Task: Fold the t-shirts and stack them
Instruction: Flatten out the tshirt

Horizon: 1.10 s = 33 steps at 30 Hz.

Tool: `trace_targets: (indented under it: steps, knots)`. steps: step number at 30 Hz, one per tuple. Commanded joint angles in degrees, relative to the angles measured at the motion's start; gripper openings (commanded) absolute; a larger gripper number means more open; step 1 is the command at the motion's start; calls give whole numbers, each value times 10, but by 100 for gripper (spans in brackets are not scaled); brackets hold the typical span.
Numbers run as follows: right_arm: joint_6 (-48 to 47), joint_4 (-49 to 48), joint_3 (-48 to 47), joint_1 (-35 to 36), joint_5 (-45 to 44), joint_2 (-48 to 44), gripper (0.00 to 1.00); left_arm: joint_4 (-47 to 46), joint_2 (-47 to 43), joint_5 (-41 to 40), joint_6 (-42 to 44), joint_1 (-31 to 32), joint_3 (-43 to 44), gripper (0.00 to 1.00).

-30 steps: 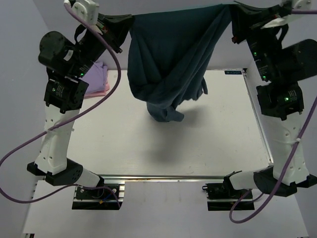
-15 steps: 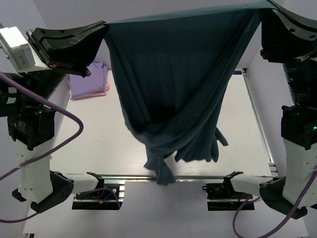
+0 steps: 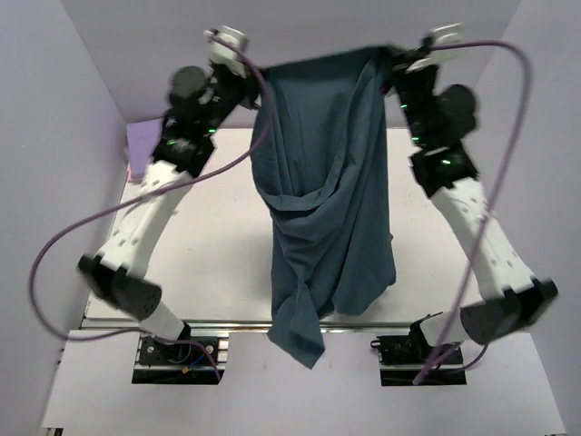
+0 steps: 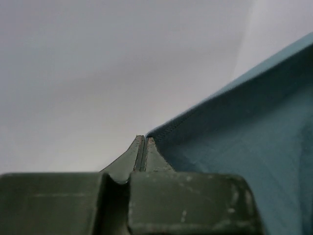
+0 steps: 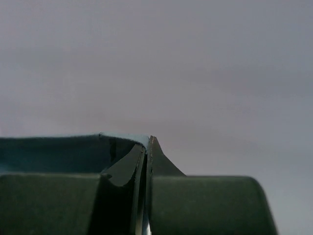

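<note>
A large dark teal-blue t-shirt (image 3: 331,182) hangs in the air above the table, stretched by its top edge between my two grippers. My left gripper (image 3: 259,80) is shut on the shirt's upper left corner and my right gripper (image 3: 392,62) on its upper right corner. The lower folds droop past the table's near edge. In the left wrist view the shut gripper (image 4: 143,139) has the teal hem (image 4: 234,147) running off to its right. In the right wrist view cloth (image 5: 58,152) wraps over the shut gripper (image 5: 148,142). A lavender t-shirt (image 3: 143,145) lies folded at the far left.
The white table (image 3: 200,254) has a metal rail (image 3: 227,325) along its near edge. Purple cables loop from both arms, one wide on the left (image 3: 54,263) and one on the right (image 3: 517,109). Plain walls close in the left, back and right.
Both arms have swung from close under the camera out toward the far side of the table. The teal shirt went with them, and its top edge is now held narrower.
</note>
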State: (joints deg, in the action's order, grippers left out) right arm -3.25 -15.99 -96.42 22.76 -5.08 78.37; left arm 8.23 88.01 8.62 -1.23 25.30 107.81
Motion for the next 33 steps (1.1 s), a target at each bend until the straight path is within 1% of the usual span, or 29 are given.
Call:
trace_targets:
  steps: [1, 2, 4, 5, 6, 7, 8, 9, 10, 11, 12, 13, 14, 16, 18, 20, 21, 23, 24, 26, 27, 28, 29, 30, 31, 32, 33]
  knots:
    - [-13, -69, 88, -8, -98, 52, 0, -21, 58, -70, 3, -14, -60, 0]
    - [-13, -77, 95, -8, -114, 67, 0, -27, 100, -70, -3, -14, -70, 0]
    - [-6, -69, 102, -9, -138, 140, 0, -21, 153, -70, -25, -21, -70, 0]
    - [-7, -41, 97, -11, -145, 159, 0, -9, 182, -70, -32, -28, -43, 0]
    - [-8, -27, 88, -9, -151, 207, 0, 7, 211, -70, -39, -37, -30, 0]
    - [-12, 14, 36, -10, -156, 259, 0, 21, 269, -83, -50, -37, -12, 0]
    - [-11, 40, 9, -9, -162, 287, 0, 36, 297, -84, -58, -45, 31, 0]
    - [-6, 126, -49, -10, -176, 341, 21, 49, 321, -78, -58, -56, 53, 0]
    - [-2, 153, -108, -10, -173, 387, 35, 79, 344, -78, -70, -56, 74, 13]
    - [4, 183, -133, -10, -171, 408, 49, 89, 381, -70, -70, -64, 109, 40]
    - [8, 230, -173, -9, -171, 447, 79, 96, 390, -65, -70, -64, 120, 55]
    - [11, 238, -185, -9, -170, 454, 90, 102, 395, -65, -70, -64, 126, 74]
    - [18, 247, -198, -3, -167, 458, 90, 102, 395, -65, -70, -69, 126, 100]
    - [28, 247, -189, -11, -149, 446, 90, 89, 377, -65, -70, -69, 107, 100]
    - [53, 247, -166, -12, -143, 420, 90, 67, 344, -65, -65, -69, 66, 100]
    - [58, 256, -142, -11, -141, 406, 90, 67, 323, -65, -57, -69, 53, 100]
    - [72, 257, -137, -12, -139, 381, 90, 67, 314, -65, -51, -69, 48, 100]
    - [82, 281, -117, -12, -128, 367, 90, 101, 293, -59, -42, -61, 48, 100]
    - [103, 289, -104, -12, -120, 342, 90, 116, 286, -59, -42, -56, 48, 100]
    - [128, 312, -83, -14, -113, 323, 90, 148, 270, -49, -42, -51, 32, 100]
    - [139, 321, -39, -16, -114, 285, 90, 178, 248, -43, -51, -51, 22, 100]
    - [161, 333, -21, -16, -114, 270, 90, 187, 234, -33, -51, -51, -15, 100]
    - [180, 337, 49, -18, -114, 242, 90, 188, 199, -12, -57, -45, -43, 100]
    - [188, 337, 49, -18, -114, 210, 90, 180, 198, -12, -62, -33, -73, 100]
    - [206, 337, 99, -18, -112, 194, 90, 172, 158, -12, -68, -25, -140, 100]
    - [213, 337, 145, -18, -121, 177, 90, 164, 141, 0, -75, -17, -171, 100]
    - [221, 337, 167, -18, -126, 135, 90, 164, 125, 7, -76, 3, -196, 100]
